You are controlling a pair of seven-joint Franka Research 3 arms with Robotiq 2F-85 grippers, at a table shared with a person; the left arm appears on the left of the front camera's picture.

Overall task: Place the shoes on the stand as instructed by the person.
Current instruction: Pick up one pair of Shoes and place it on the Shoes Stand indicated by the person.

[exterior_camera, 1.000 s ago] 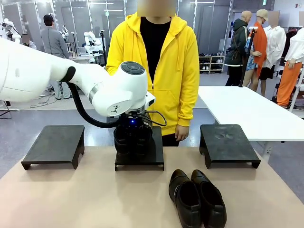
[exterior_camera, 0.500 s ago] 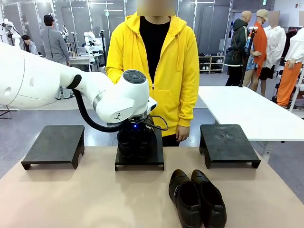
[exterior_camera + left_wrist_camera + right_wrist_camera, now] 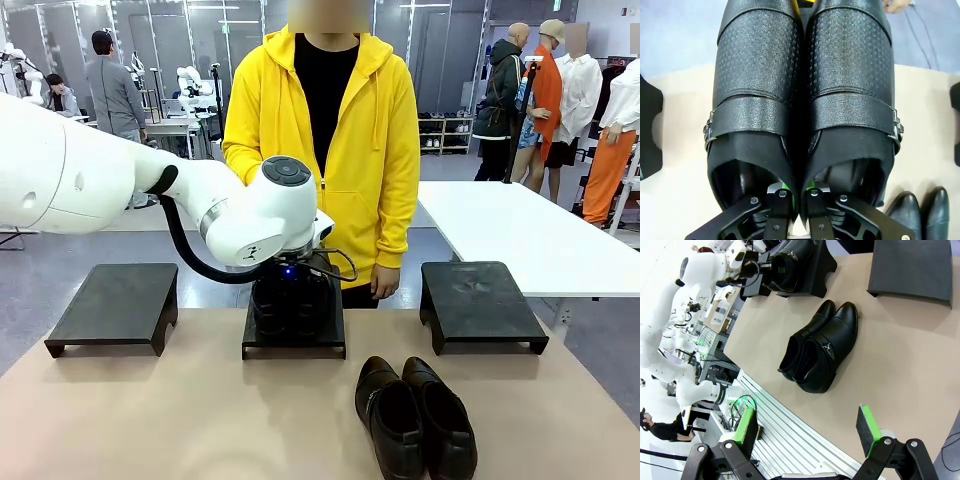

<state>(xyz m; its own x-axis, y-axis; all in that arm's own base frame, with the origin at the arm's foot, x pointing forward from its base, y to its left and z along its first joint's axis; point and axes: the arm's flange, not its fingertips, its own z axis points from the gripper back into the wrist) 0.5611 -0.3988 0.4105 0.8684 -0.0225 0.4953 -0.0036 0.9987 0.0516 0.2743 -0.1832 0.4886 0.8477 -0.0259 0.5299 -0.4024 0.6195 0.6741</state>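
left gripper (image 3: 796,200) clamped tight on the inner collars of one pair of black buckle shoes (image 3: 757,85), at the middle stand (image 3: 294,342), contact unclear; seat both soles flat and centred before letting go; right gripper (image 3: 809,426) wide open, empty; second pair (image 3: 415,415) lies on the tan table (image 3: 150,420); person (image 3: 330,130) close behind the stand; busy lab beyond

Left end effector (image 3: 792,192) is clamped, arm (image 3: 150,190) reaching forward; right end effector (image 3: 809,427) gapes.
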